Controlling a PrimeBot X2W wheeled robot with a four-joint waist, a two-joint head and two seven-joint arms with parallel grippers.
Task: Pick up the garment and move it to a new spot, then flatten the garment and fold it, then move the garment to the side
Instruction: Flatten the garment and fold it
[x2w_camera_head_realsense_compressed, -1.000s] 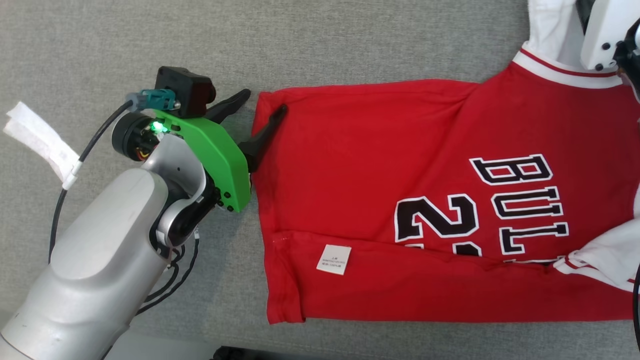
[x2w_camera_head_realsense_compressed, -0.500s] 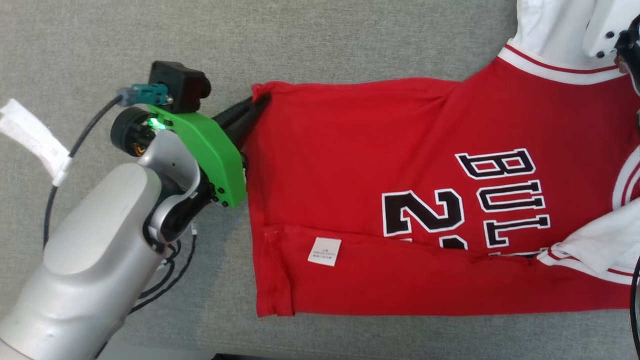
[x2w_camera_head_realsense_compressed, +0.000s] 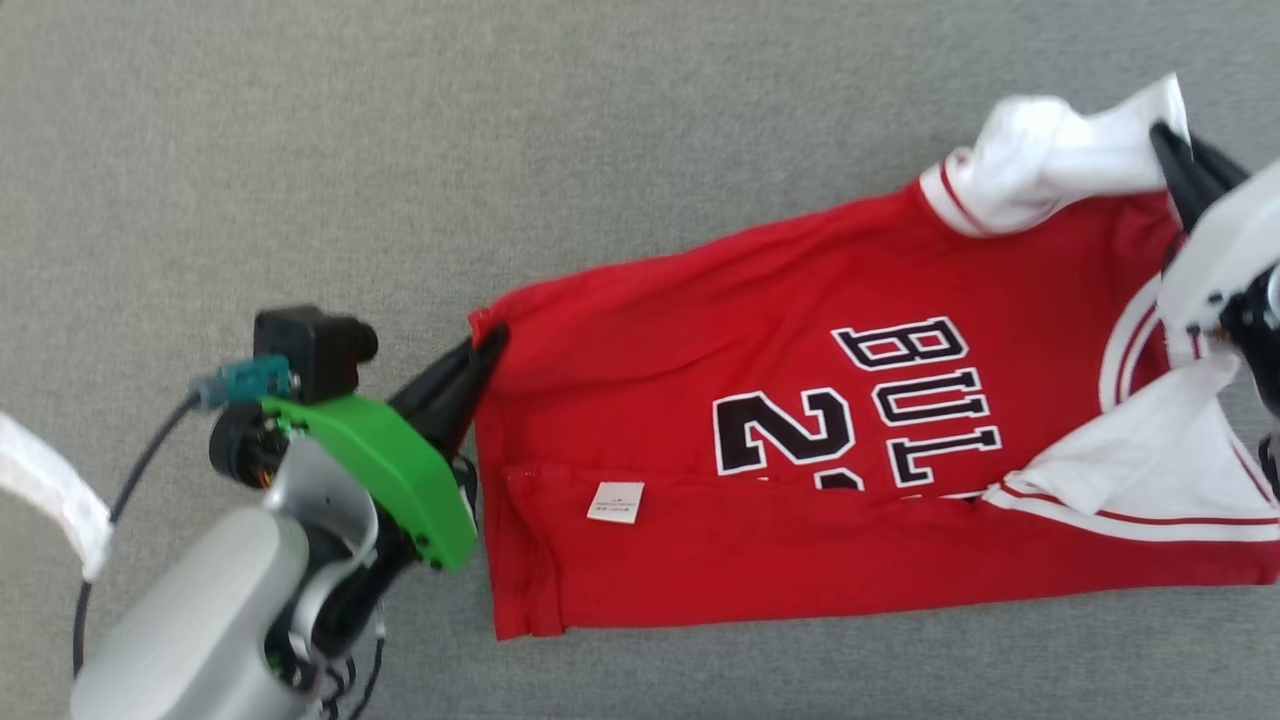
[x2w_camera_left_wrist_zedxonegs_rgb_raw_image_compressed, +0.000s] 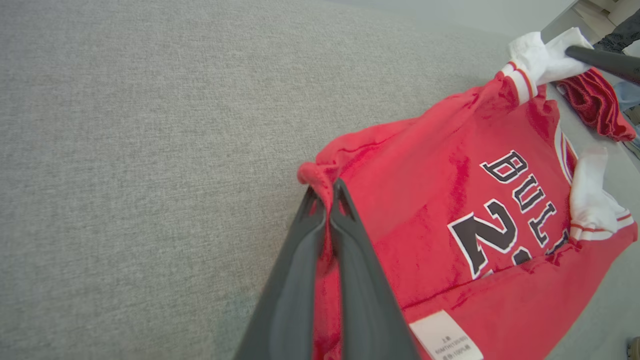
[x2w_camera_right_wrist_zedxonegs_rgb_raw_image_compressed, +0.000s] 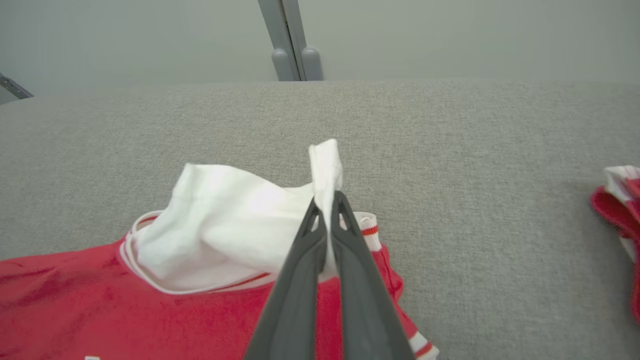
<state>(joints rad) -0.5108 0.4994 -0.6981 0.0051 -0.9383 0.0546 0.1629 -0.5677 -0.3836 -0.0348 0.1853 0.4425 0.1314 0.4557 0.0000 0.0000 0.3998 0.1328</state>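
Grey fabric surface (x2w_camera_head_realsense_compressed: 640, 130); second red garment (x2w_camera_right_wrist_zedxonegs_rgb_raw_image_compressed: 617, 205) lying on it

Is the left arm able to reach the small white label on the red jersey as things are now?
Probably not yet: the label lies uncovered nearby, but the left pincer is shut on a corner of the jersey.

A red jersey with white sleeves (x2w_camera_head_realsense_compressed: 760, 470) lies on the grey fabric surface (x2w_camera_head_realsense_compressed: 500, 150) — hem corner at the left in the left gripper (x2w_camera_head_realsense_compressed: 492, 340), far sleeve at the right in the right gripper (x2w_camera_head_realsense_compressed: 1160, 132).
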